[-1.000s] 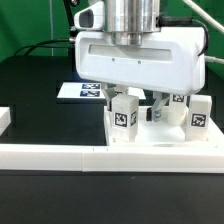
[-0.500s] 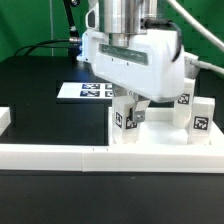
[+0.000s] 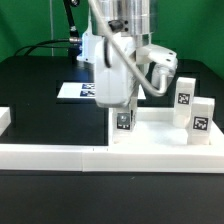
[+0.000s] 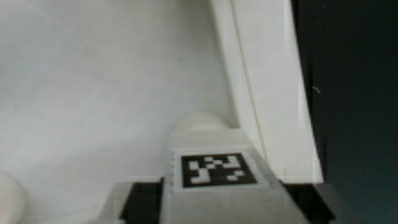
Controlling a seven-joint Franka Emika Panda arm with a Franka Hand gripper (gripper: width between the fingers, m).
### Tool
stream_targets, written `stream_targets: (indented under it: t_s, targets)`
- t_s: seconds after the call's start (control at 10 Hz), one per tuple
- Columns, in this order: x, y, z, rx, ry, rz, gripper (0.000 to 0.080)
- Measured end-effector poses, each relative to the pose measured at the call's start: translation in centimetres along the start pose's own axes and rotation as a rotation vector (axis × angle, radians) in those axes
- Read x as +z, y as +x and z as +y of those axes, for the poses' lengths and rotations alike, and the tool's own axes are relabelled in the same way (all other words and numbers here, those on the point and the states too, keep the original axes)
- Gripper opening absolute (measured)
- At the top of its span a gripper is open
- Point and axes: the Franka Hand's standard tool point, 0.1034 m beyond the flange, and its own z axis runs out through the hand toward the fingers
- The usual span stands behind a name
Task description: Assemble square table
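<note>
The square table's slab lies flat on the black table, against the long white border wall at the near side. A tagged leg stands upright at the slab's left corner, pinched between the gripper fingers; the wrist view shows its tag between them. Two more legs stand on the slab's right. The marker board lies farther back, left.

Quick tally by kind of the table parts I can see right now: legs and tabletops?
Legs: 4, namely the leg in the gripper, the leg at the slab's back left corner, a leg on the exterior view's right and the rightmost leg.
Tabletop: 1
Total: 5
</note>
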Motion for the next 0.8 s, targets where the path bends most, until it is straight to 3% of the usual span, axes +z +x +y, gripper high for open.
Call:
stream_targets:
  t_s: [0.3, 0.5, 0.6, 0.7, 0.8]
  targets:
    - [0.01, 0.00, -0.05, 0.131, 0.005, -0.004, 0.0291]
    - [0.02, -0.01, -0.03, 0.070, 0.004, -0.003, 0.0334]
    - [-0.10, -0.11, -0.08, -0.106, 0.011, 0.000, 0.0334]
    - [-0.07, -0.08, 0.07, -0.236, 0.021, 0.001, 0.0545]
    - [0.05, 0.02, 0.05, -0.274, 0.020, 0.003, 0.0545]
